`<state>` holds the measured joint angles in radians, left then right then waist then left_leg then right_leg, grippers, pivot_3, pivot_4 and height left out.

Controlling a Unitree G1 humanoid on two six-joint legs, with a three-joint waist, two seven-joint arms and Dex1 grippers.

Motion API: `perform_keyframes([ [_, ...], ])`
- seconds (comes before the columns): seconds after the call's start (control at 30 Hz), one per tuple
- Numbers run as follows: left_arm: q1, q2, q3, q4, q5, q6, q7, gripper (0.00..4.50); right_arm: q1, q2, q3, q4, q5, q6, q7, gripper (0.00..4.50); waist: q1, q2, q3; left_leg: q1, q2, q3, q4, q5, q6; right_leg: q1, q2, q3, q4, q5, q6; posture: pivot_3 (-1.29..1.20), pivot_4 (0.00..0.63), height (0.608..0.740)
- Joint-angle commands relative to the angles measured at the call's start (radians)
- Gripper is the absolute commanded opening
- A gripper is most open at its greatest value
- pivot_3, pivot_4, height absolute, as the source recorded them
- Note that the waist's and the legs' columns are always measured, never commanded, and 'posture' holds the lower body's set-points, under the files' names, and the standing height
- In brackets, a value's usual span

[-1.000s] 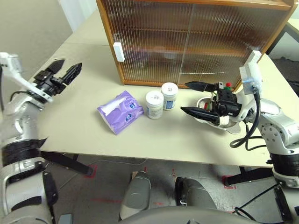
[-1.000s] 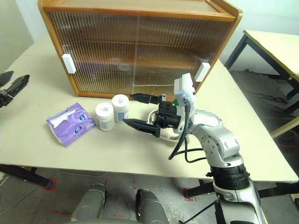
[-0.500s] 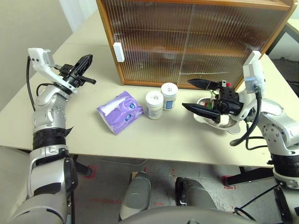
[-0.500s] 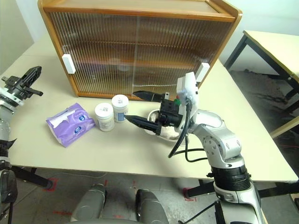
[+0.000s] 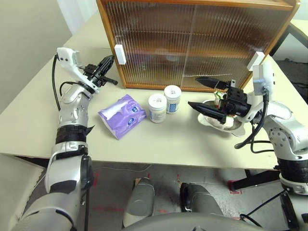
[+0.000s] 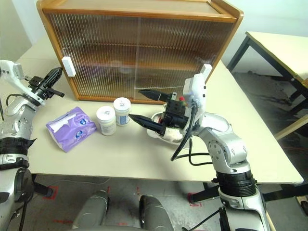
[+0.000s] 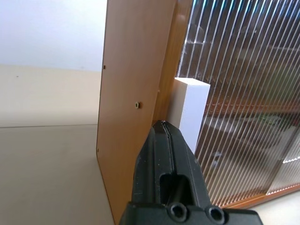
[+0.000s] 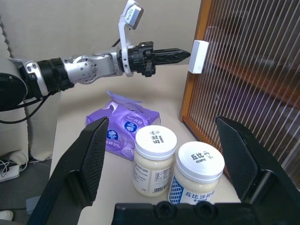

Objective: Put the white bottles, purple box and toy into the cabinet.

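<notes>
At the cabinet's [image 5: 192, 38] left front corner, your left pincer [image 5: 107, 64] has its fingers pressed together and points at the white handle [image 5: 119, 54] of the left sliding door, tips just short of it. The step in hand, as I judge it, is opening that door: set the closed tips against the handle's outer edge, nearest the wooden side panel, and push along the door's track toward the cabinet's middle, keeping the push level so the tips do not slip off the small block or scrape the ribbed pane. Both doors look shut, so nothing can go in yet. Your right pincer [image 5: 209, 95] hangs with its fingers wide apart and nothing between them, in front of the cabinet's right half, over the steel bowl [image 5: 231, 126]; the toy [image 6: 180, 100] shows as a bit of red and green behind that pincer, mostly hidden. Just in front of the cabinet's middle stand the two white bottles [image 5: 164, 101], close beside each other, and the purple box [image 5: 121, 114] lies on the counter [image 5: 159, 144] to their left, below the handle. None of these blocks the door's travel, but the right arm sits before the right door.
</notes>
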<state>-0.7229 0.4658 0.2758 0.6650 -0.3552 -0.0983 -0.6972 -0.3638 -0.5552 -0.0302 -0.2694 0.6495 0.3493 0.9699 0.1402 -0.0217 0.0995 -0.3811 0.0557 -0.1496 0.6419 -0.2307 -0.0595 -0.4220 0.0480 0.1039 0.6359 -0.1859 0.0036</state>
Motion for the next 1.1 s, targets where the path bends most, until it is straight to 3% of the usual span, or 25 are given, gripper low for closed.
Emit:
perform_keyframes([
  [0.03, -0.042, -0.015, -0.006, 0.062, 0.028, -0.048, 0.028, 0.02, 0.012, -0.006, -0.021, -0.014, -0.01, -0.013, -0.006, 4.5, -0.001, 0.0, 0.0, 0.0, 0.0, 0.0, 0.001, 0.0, 0.0, 0.0, 0.0, 0.0, 0.0, 0.0, 0.0, 0.1, 0.1, 0.74],
  [1.1, -0.193, -0.187, -0.066, 0.226, 0.039, -0.095, -0.088, 0.02, 0.063, -0.013, -0.054, -0.072, -0.015, -0.005, -0.062, 4.5, -0.055, -0.001, 0.001, -0.001, -0.002, -0.001, 0.003, 0.005, 0.008, 0.008, 0.001, 0.003, -0.005, -0.001, 0.006, 0.01, 0.105, 0.74],
])
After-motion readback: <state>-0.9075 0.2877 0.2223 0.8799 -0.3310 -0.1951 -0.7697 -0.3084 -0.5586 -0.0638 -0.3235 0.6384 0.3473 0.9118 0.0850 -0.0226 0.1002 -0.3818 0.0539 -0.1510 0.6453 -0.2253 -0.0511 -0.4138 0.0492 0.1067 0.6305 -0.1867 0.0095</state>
